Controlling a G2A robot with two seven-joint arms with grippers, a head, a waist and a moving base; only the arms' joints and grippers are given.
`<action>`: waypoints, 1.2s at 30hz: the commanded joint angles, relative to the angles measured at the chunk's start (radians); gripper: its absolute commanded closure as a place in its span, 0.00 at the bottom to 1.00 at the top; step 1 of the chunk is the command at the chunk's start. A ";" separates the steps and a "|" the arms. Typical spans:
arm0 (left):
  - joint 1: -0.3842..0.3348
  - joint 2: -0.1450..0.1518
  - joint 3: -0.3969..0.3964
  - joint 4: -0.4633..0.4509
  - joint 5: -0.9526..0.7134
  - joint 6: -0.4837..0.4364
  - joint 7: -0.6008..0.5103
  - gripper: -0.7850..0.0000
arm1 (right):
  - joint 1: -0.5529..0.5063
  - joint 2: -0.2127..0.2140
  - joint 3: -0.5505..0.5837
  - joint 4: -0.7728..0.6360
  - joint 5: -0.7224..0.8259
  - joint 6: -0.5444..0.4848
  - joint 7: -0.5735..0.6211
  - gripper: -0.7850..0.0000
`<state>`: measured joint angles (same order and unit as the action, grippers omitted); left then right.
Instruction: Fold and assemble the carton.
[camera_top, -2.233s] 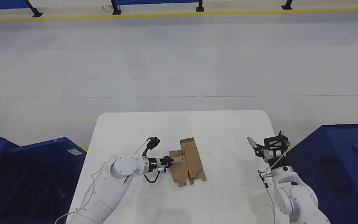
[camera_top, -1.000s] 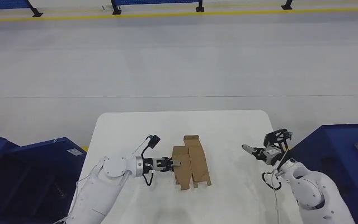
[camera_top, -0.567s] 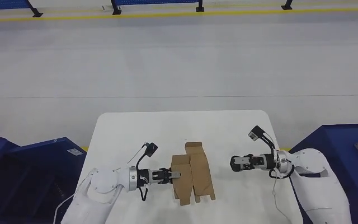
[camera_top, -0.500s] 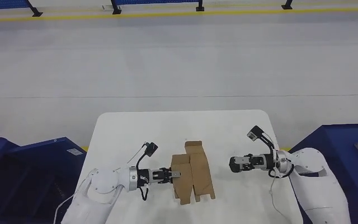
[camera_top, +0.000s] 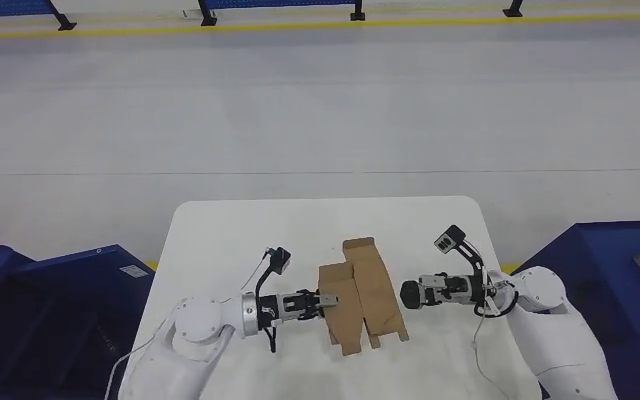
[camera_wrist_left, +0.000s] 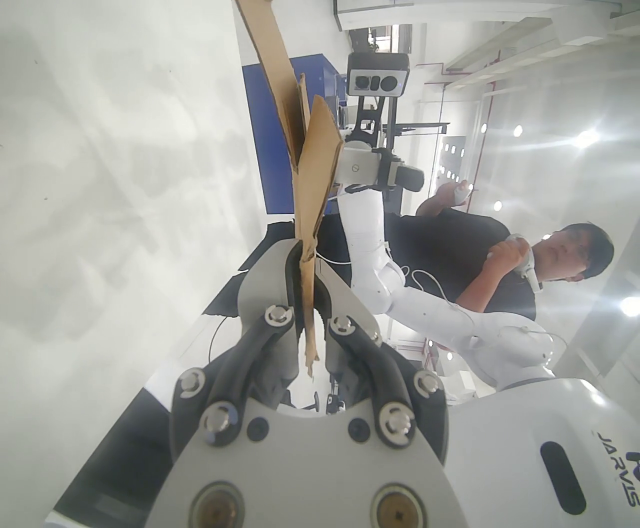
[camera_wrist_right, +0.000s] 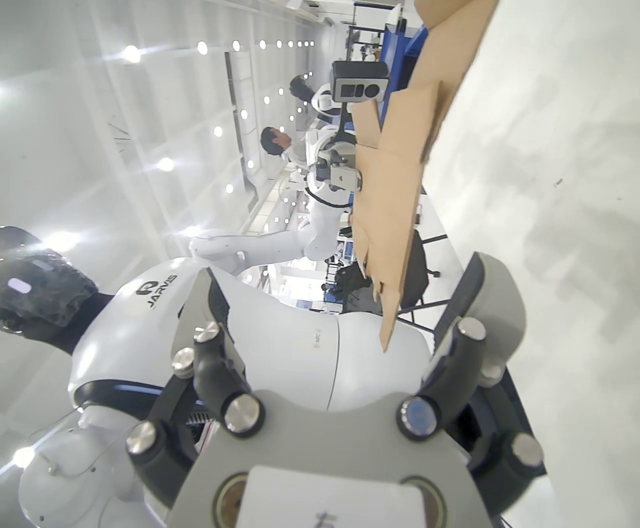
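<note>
1. Right between the fingers of the left hand (camera_wrist_left: 303, 266): one edge of the carton (camera_top: 362, 292), clamped tight. Rest of the board sticking straight out ahead of that hand, toward the other one.
2. Over at the right hand (camera_wrist_right: 350, 280): fingers spread wide, nothing gripped. Opposite edge of the cardboard still just short of the gap between them, touching neither finger as far as visible.
3. Location-wise: strung between the two hands, roughly midway, over the white desk (camera_top: 220, 240). Looks lifted off the surface rather than lying on it, at least at the end near the right hand; hard to say for the far corners.
4. Progress, just guessing: barely started. Picked up and presented, sure, but no panel squared up, no flap tucked, nothing box-shaped yet.
5. Left to do, probably: close the right hand on its side, pull the flat sleeve open, fold the end flaps over, lock them. So pretty much the whole job.
6. Looks: plain brown corrugated board, flattened, long panels side by side with creases between, short notched flaps at both ends. Seen edge-on from behind the left hand, layers parted into a shallow V just ahead of the fingers, so not dead flat. Thin and floppy-looking, likely to bend if pulled from one side only.
</note>
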<state>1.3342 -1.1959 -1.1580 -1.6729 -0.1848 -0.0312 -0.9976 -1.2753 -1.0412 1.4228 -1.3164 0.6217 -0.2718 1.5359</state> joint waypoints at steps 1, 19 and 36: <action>-0.017 -0.005 0.029 0.008 -0.014 0.010 0.011 1.00 | 0.010 0.000 -0.024 0.019 0.031 -0.012 0.000 0.00; -0.059 -0.012 0.080 0.066 -0.129 0.005 0.014 0.80 | 0.028 0.003 -0.106 0.039 0.052 -0.026 -0.013 1.00; 0.021 0.035 -0.143 0.113 -0.196 -0.027 0.005 0.00 | 0.008 0.040 -0.057 0.062 0.023 -0.076 -0.064 1.00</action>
<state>1.3511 -1.1625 -1.2948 -1.5621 -0.3901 -0.0542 -0.9974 -1.2677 -1.0036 1.3577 -1.2619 0.6320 -0.3492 1.4710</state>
